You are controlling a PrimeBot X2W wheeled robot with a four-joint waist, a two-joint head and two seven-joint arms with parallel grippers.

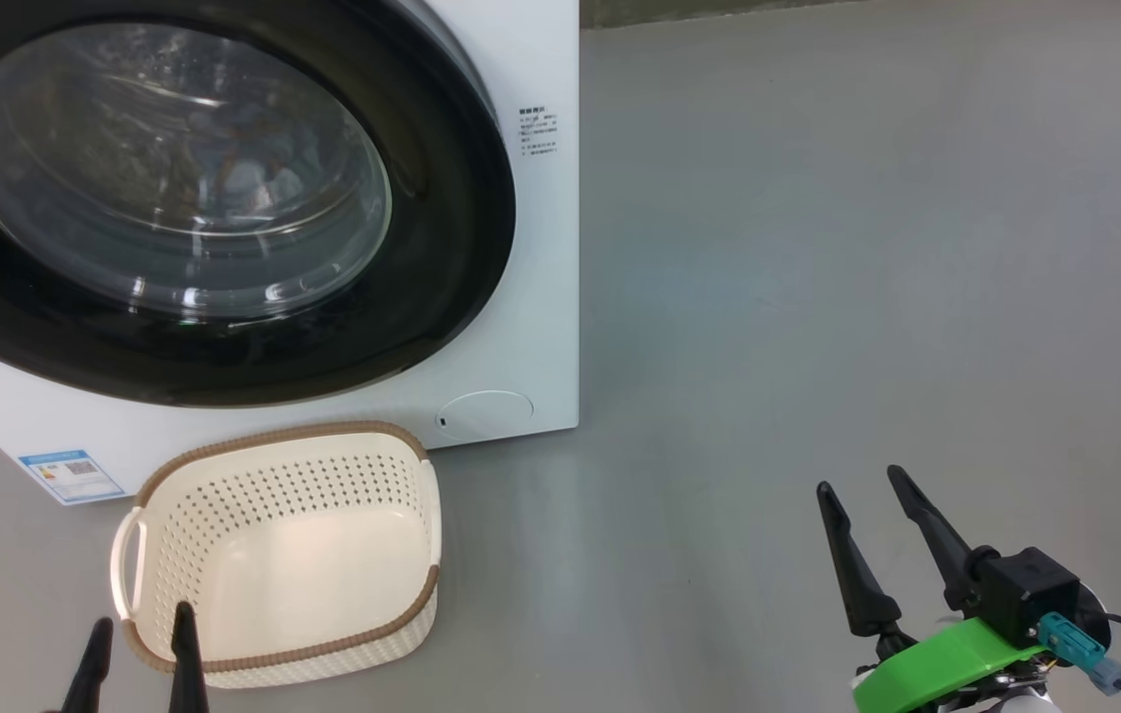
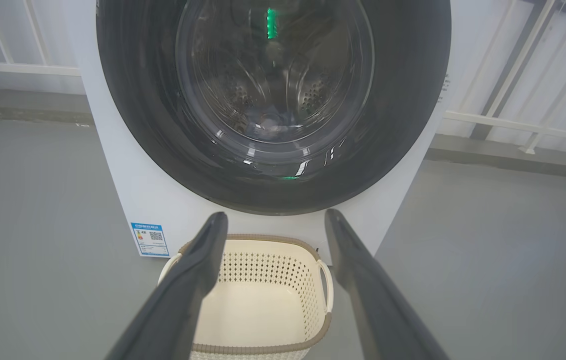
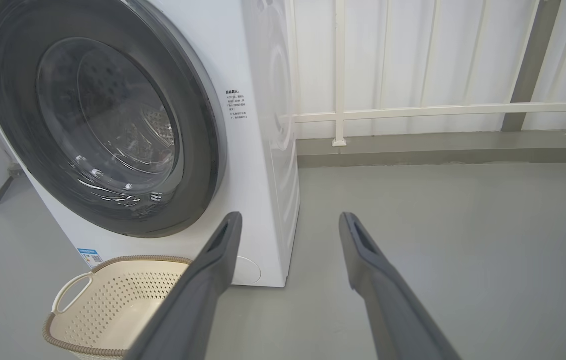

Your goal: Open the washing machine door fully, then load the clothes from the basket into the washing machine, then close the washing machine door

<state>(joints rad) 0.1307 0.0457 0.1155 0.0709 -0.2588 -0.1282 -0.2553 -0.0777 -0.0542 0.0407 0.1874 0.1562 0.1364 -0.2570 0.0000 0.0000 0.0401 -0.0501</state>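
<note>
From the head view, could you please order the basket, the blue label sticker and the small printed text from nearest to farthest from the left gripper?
1. basket, right at the left gripper fingertips.
2. blue label sticker, low left on the washing machine.
3. small printed text, high on its right edge.

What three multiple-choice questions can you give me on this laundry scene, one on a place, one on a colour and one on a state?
1. Where does the basket stand?
A) on the floor in front of the washing machine
B) on top of the machine
C) inside the drum

2. What colour is the basket's rim?
A) blue
B) brown
C) green

3. How is the washing machine door?
A) swung wide open
B) shut
C) taken off

Answers:
1 A: it sits on the grey floor just below the door.
2 B: a brown woven-look band runs round the cream wall.
3 B: the black rim lies flat against the white front.
</note>
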